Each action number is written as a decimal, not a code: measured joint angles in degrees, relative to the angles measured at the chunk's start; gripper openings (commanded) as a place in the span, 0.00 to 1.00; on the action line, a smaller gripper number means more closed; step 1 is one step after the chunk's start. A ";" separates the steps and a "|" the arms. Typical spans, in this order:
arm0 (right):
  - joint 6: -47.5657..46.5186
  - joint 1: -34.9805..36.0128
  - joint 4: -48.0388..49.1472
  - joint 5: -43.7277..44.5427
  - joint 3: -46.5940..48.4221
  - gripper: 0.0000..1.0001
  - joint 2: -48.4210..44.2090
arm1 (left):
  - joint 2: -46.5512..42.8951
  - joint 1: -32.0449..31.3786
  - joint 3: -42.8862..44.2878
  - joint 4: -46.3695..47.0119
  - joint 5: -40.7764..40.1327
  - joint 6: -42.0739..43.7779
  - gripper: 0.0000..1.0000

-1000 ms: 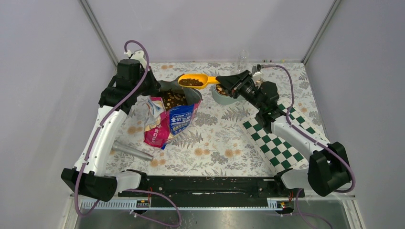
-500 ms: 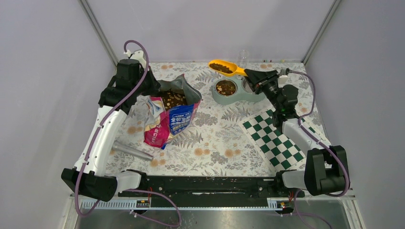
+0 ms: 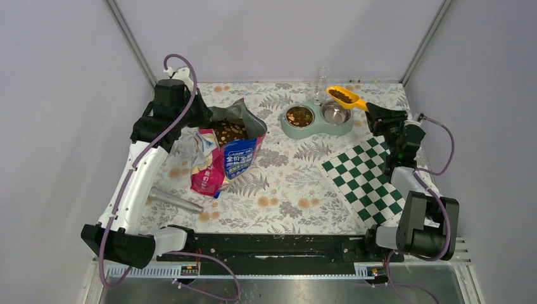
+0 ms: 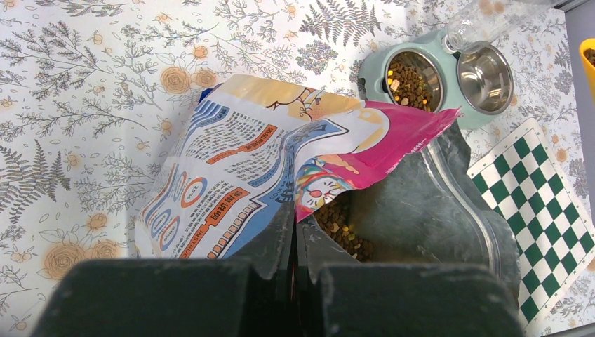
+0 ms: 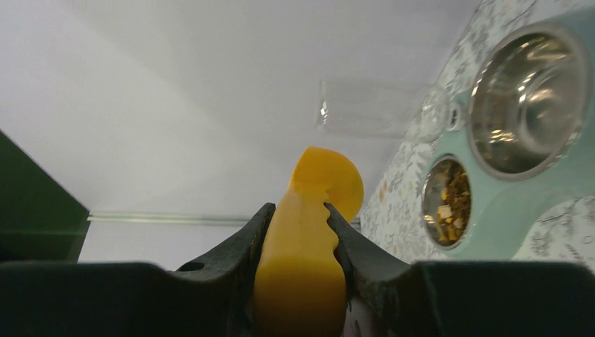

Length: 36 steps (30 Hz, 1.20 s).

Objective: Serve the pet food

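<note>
Pet food kibble (image 3: 229,131) lies in the open printed bag (image 3: 221,158), in the feeder's left bowl (image 3: 299,116), and in the orange scoop (image 3: 342,96). My right gripper (image 3: 373,113) is shut on the scoop's handle (image 5: 309,232) and holds it level just behind the feeder's empty steel right bowl (image 3: 335,113). My left gripper (image 3: 201,117) is shut on the bag's rim (image 4: 295,239) and holds the mouth open, with kibble (image 4: 344,228) showing inside. The left wrist view also shows the filled bowl (image 4: 410,74) and the empty bowl (image 4: 485,70).
The mint green feeder (image 3: 316,130) stands at the back centre-right. A clear bottle (image 3: 322,79) stands behind it. A green-white checkered mat (image 3: 367,180) lies at the right. A metal cylinder (image 3: 174,199) lies near the front left. Walls close in on three sides.
My right gripper has carried the loaded scoop from above the bag rightward, past the left bowl, to behind the right bowl. The left arm and bag have not moved.
</note>
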 measured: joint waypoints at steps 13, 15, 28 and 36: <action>-16.02 -3.48 -21.27 4.00 3.63 0.00 0.00 | 0.00 0.07 0.00 -0.02 0.00 0.00 0.00; -18.40 -3.48 -24.04 5.07 5.03 0.00 0.00 | 0.00 0.11 0.00 -0.02 0.00 0.00 0.00; -29.81 -3.48 -33.31 8.26 13.46 0.00 3.32 | 0.00 0.22 0.00 -0.04 -0.04 0.02 0.00; -35.17 -2.36 -36.44 9.73 19.21 0.00 6.86 | 0.00 0.26 0.00 -0.04 -0.04 0.02 0.00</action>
